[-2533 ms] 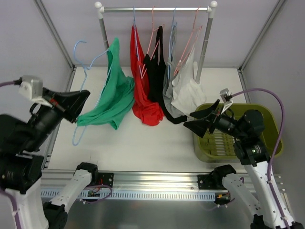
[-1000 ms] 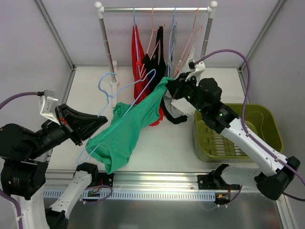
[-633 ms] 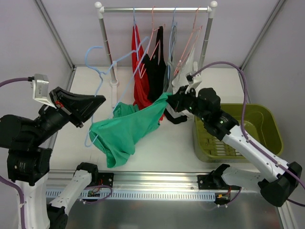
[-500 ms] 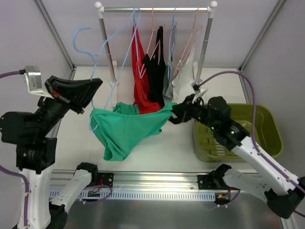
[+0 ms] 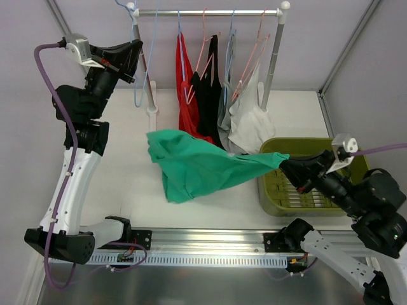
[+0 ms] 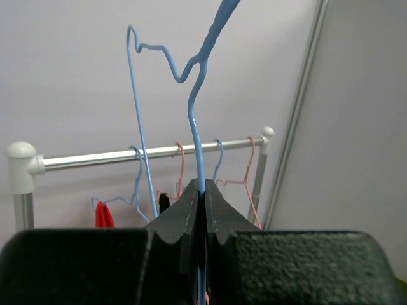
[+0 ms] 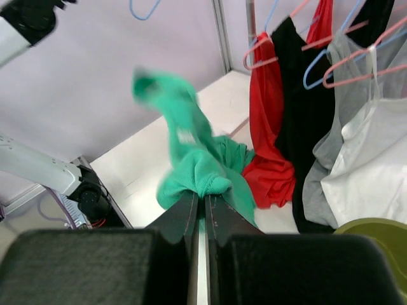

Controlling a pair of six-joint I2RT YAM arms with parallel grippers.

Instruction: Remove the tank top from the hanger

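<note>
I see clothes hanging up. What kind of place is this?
Probably a robot test lab, not a shop: robot arms bolted at a table, plain metal-framed walls, and one small clothes rail with a basket.

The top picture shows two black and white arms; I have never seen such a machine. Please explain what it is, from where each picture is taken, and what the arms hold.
This is a robot with two arms bolted at the near edge of a white table. The wide picture comes from a fixed camera above and behind them. The other two come from small cameras on the wrists, so each shows its own fingers at the bottom. The left gripper is shut on a blue hanger, raised near the clothes rail. The right gripper is shut on a green tank top, which is off the hanger and stretched in the air over the table. On the rail hang other tops. A green basket stands on the right.
</note>
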